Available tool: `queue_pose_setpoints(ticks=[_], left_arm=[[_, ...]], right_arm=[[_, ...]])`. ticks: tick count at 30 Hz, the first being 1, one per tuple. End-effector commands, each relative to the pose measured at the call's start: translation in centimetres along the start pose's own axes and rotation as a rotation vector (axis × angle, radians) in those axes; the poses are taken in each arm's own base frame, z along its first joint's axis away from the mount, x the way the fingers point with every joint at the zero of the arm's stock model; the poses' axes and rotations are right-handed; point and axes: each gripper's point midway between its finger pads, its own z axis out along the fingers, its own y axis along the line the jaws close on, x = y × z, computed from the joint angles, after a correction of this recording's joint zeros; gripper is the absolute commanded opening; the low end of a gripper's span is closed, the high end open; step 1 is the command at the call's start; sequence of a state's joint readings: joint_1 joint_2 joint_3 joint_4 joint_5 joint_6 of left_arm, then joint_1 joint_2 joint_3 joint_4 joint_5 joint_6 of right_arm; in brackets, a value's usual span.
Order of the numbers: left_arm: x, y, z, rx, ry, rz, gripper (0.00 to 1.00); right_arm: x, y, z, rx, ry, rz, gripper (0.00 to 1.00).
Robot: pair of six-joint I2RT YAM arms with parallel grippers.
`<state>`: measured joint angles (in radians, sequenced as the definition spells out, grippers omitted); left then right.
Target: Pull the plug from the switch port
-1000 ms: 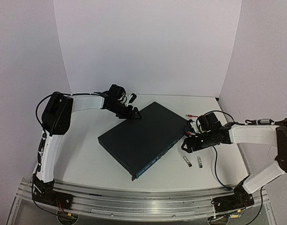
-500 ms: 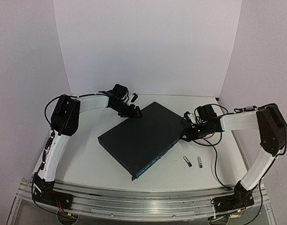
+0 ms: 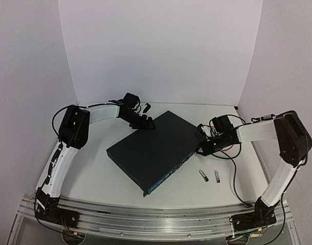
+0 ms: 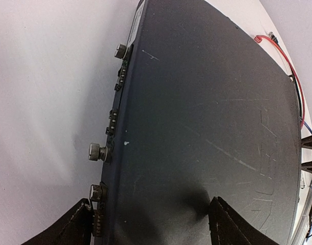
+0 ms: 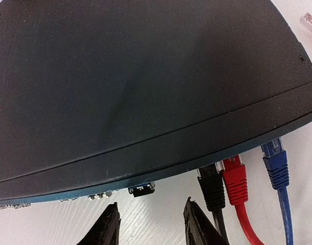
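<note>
The switch (image 3: 155, 149) is a flat dark box lying at an angle mid-table. A small black plug (image 5: 142, 189) sticks out of its port face (image 5: 161, 171). Black (image 5: 212, 186), red (image 5: 235, 176) and blue (image 5: 275, 161) cable plugs sit in ports to its right. My right gripper (image 5: 152, 219) faces that stub, its two fingers apart on either side and just short of it, touching nothing. My left gripper (image 4: 151, 224) stands open at the switch's rear corner (image 3: 147, 124). One of its fingers (image 4: 69, 224) is beside the rear face and the other (image 4: 232, 224) is over the top.
Two small metal modules (image 3: 202, 175) (image 3: 216, 176) lie on the table in front of the right arm. Cables (image 3: 232, 173) trail from the switch towards the near right. A loose red connector (image 3: 206, 126) lies behind the switch's right corner. White walls close in the back and both sides.
My right gripper has moved in to the switch's port face and its jaws have narrowed a good deal. The left gripper has stayed at the rear corner.
</note>
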<state>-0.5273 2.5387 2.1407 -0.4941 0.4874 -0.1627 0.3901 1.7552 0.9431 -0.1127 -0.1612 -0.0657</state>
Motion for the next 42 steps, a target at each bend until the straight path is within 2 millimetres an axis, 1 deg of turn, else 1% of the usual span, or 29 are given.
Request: queue_pose_setpoints(ticks=[1, 5, 16, 24, 28, 34, 37, 42], left_arm=[[2.7, 0.3, 2.0, -0.001, 0.080, 0.004, 0.77], [3.2, 0.4, 2.4, 0.007, 0.093, -0.005, 0.76], [3.6, 0.4, 2.6, 0.013, 0.106, -0.011, 0.76], [3.6, 0.4, 2.6, 0.013, 0.106, -0.012, 0.76], [3.8, 0.4, 2.6, 0.012, 0.110, -0.015, 0.76], [3.8, 0.5, 2.6, 0.009, 0.111, -0.014, 0.76], [3.8, 0.5, 2.6, 0.009, 0.110, -0.015, 0.76], [3.8, 0.6, 2.7, 0.004, 0.110, -0.020, 0.76]], right_arm=[[-2.1, -0.1, 0.0, -0.006, -0.046, -0.034, 0.40], [-2.4, -0.1, 0.4, -0.012, -0.043, -0.039, 0.38], [-3.0, 0.1, 0.8, -0.022, -0.055, -0.080, 0.27], [-3.3, 0.2, 0.8, -0.025, -0.065, -0.124, 0.26], [-3.4, 0.4, 0.7, -0.034, -0.068, -0.158, 0.20], [-3.6, 0.9, 0.7, -0.061, -0.075, -0.195, 0.15], [-3.6, 0.8, 0.7, -0.052, -0.076, -0.207, 0.13], [-3.3, 0.8, 0.8, -0.052, -0.067, -0.233, 0.07]])
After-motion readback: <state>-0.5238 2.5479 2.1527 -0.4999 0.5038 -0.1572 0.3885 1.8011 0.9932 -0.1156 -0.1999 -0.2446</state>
